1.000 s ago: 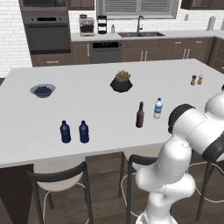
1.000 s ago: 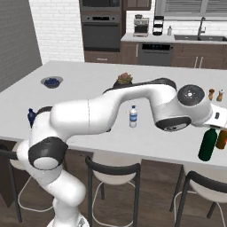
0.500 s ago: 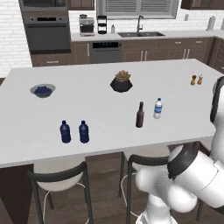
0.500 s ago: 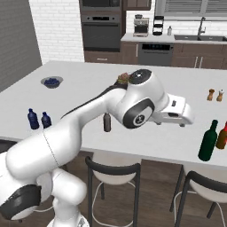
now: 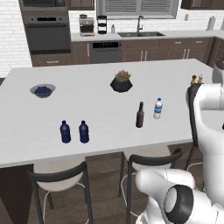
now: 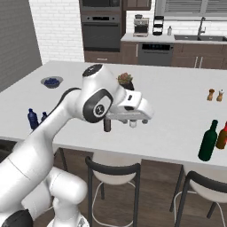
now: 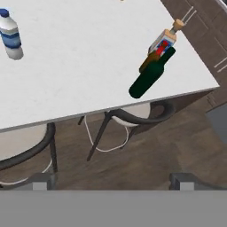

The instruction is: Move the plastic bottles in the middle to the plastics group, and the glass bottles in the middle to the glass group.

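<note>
End effector (image 7: 113, 181) wide, holding nothing, off surface (image 5: 87, 109) edge. Water bottle (image 5: 158, 108) beside brown bottle (image 5: 140, 115); green bottle (image 6: 208, 141) near corner.

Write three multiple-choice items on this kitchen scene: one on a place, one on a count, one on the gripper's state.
1. Where is the green bottle?
A. Beside the bowl
B. Near the counter's front edge, next to a brown bottle
C. In the sink

2. How many dark blue bottles stand together?
A. Two
B. Four
C. Five

3. What state is the gripper in?
A. Shut on the water bottle
B. Shut on nothing
C. Open, holding nothing

Answers:
1 B: the right base view shows the two glass bottles close together by the front edge of the counter.
2 A: the left base view shows a pair.
3 C: its fingertips sit far apart in the hand view, with nothing between.
</note>
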You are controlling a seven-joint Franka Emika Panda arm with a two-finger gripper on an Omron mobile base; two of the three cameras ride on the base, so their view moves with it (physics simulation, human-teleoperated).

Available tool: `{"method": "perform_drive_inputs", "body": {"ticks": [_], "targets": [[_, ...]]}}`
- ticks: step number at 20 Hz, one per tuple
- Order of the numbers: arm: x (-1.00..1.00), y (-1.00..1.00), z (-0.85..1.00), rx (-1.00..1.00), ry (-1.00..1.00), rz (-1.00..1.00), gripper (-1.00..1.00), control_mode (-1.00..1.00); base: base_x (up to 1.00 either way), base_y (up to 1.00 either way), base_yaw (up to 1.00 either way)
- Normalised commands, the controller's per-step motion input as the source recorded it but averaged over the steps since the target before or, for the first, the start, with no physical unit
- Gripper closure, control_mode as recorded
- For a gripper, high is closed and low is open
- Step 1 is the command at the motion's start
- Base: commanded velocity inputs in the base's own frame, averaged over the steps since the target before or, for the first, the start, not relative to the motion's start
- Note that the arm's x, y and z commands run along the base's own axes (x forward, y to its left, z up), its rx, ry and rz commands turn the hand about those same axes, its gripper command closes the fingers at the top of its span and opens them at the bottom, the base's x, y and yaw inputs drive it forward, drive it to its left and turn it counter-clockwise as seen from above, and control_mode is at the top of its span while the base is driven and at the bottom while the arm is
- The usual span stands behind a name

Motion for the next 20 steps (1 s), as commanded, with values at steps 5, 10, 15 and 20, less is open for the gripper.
{"method": "perform_drive_inputs", "body": {"ticks": [5, 10, 15, 20], "targets": [[-0.06, 0.92, 0.00, 0.13, 0.15, 0.00, -1.00, -1.00, 0.00, 0.00, 0.00], [0.00, 0.72, 0.00, 0.28, 0.04, 0.03, -1.00, -1.00, 0.00, 0.00, 0.00], [0.09, 0.71, -0.06, 0.28, -0.04, 0.04, -1.00, -1.00, 0.00, 0.00, 0.00], [0.14, 0.59, -0.04, 0.03, -0.25, 0.01, -1.00, -1.00, 0.00, 0.00, 0.00]]}}
